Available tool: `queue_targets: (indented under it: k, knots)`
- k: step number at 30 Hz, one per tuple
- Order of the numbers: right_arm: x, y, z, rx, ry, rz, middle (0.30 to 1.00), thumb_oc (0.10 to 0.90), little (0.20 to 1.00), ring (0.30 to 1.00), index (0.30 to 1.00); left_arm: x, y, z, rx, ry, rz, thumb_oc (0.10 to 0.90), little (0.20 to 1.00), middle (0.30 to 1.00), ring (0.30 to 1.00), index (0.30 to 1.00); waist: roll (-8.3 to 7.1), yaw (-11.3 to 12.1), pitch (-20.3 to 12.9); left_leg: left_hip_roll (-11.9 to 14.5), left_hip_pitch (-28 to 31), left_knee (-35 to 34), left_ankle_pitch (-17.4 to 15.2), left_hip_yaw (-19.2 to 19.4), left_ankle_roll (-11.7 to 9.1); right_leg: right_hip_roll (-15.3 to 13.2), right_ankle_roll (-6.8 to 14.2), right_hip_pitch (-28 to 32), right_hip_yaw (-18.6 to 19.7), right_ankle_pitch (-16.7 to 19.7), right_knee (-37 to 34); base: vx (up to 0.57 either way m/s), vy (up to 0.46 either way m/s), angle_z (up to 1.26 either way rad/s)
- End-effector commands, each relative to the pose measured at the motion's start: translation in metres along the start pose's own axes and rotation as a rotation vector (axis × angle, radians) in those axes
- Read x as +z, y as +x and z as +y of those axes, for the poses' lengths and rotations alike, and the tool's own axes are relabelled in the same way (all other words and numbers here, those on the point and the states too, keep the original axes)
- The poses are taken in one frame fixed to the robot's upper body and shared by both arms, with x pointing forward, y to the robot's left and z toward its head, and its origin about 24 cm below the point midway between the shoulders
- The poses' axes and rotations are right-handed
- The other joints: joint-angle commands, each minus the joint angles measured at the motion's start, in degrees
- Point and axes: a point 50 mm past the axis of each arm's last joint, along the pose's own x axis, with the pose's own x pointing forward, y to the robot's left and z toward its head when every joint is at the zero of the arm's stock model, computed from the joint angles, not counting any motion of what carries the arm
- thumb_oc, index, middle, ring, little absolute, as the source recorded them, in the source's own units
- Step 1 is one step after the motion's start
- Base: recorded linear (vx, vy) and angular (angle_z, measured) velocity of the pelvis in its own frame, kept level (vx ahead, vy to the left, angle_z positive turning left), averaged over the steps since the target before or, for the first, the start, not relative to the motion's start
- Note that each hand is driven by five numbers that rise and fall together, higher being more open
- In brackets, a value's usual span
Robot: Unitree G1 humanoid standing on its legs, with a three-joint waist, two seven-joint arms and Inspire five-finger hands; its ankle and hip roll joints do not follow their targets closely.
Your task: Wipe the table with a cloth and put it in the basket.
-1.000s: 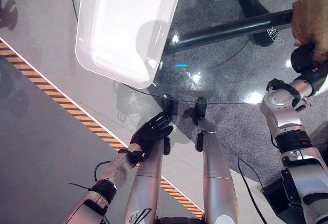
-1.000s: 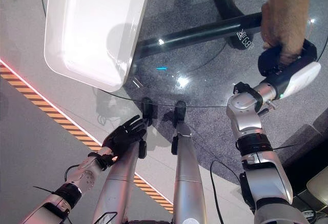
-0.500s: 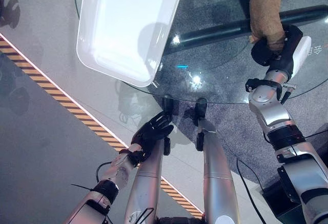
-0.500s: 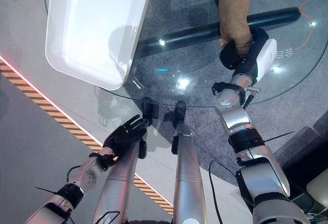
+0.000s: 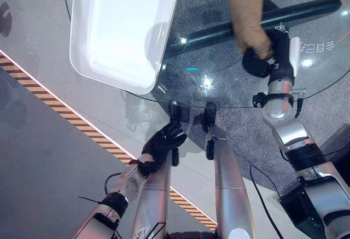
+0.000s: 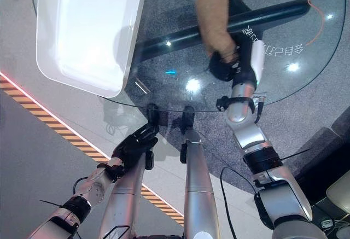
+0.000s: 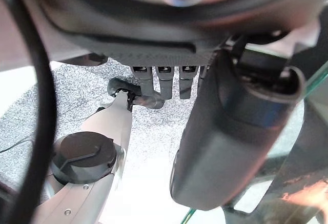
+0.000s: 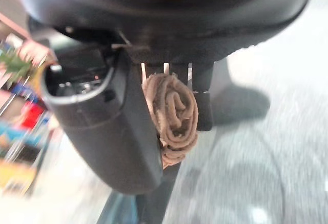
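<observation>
The cloth (image 5: 249, 17), soft and light, we find rolled and clamped in the right hand (image 5: 262, 61) over the glass table (image 5: 219, 86), held at one end; left hand (image 5: 163, 142) hangs relaxed, low.

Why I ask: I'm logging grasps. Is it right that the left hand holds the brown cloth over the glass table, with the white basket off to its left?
Not quite: the right hand holds the cloth, as the left eye view shows. The left hand hangs below the table edge. The basket is on the left.
</observation>
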Motion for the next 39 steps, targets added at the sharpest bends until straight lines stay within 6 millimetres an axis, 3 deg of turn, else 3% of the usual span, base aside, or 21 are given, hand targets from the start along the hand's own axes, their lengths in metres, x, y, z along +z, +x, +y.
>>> queue_targets:
  k: [1, 6, 14, 31, 39]
  knots:
    - [0.027, -0.032, 0.052, 0.355, 0.058, -0.193, 0.3, 0.1, 0.2, 0.3, 0.3, -0.049, -0.019, -0.007, -0.03, -0.064, 0.128, 0.8, 0.9, 0.9, 0.9, 0.9, 1.0, 0.71, -0.98, -1.74, -2.16, 11.51, -7.99, -1.15, 1.64, -0.86, 4.17, 2.07, -1.96, 7.86, -10.12, 0.0, 0.005, 0.04]
    - [0.035, -0.038, 0.063, 0.484, 0.041, -0.25, 0.3, 0.1, 0.2, 0.3, 0.3, -0.047, -0.017, -0.007, -0.034, -0.06, 0.134, 0.8, 0.9, 0.9, 0.9, 0.9, 1.03, 0.93, -0.98, -1.77, -2.2, 11.61, -7.83, -1.14, 1.57, -1.02, 4.29, 2.0, -2.28, 7.8, -9.9, 0.0, 0.003, 0.02]
    - [0.029, -0.042, 0.07, 0.585, 0.001, -0.226, 0.3, 0.1, 0.2, 0.3, 0.3, -0.043, -0.016, -0.007, -0.037, -0.061, 0.139, 0.8, 0.9, 0.9, 0.9, 0.9, 0.97, 1.23, -0.98, -1.75, -2.55, 12.04, -7.68, -1.13, 1.55, -1.19, 4.36, 1.68, -2.68, 7.88, -9.53, 0.0, -0.001, 0.02]
    - [0.018, -0.034, 0.05, 0.412, 0.047, -0.189, 0.3, 0.1, 0.2, 0.3, 0.3, -0.04, -0.017, -0.003, -0.014, -0.053, 0.131, 0.8, 0.9, 0.9, 0.9, 0.9, 0.5, 1.09, -0.98, -1.66, -1.76, 12.33, -8.0, -1.32, 1.76, -0.87, 4.33, 2.22, -2.54, 8.03, -9.14, 0.0, -0.002, 0.01]
    - [0.015, -0.038, 0.038, 0.366, 0.087, -0.183, 0.3, 0.1, 0.2, 0.3, 0.3, -0.038, -0.028, 0.004, -0.042, -0.175, 0.066, 0.8, 0.9, 0.9, 0.9, 0.9, 0.1, 1.0, -0.98, -1.41, 1.72, 11.52, -8.37, -1.44, 1.7, -0.63, 4.03, 5.78, -2.94, 7.15, -9.33, -0.02, -0.02, 0.0]
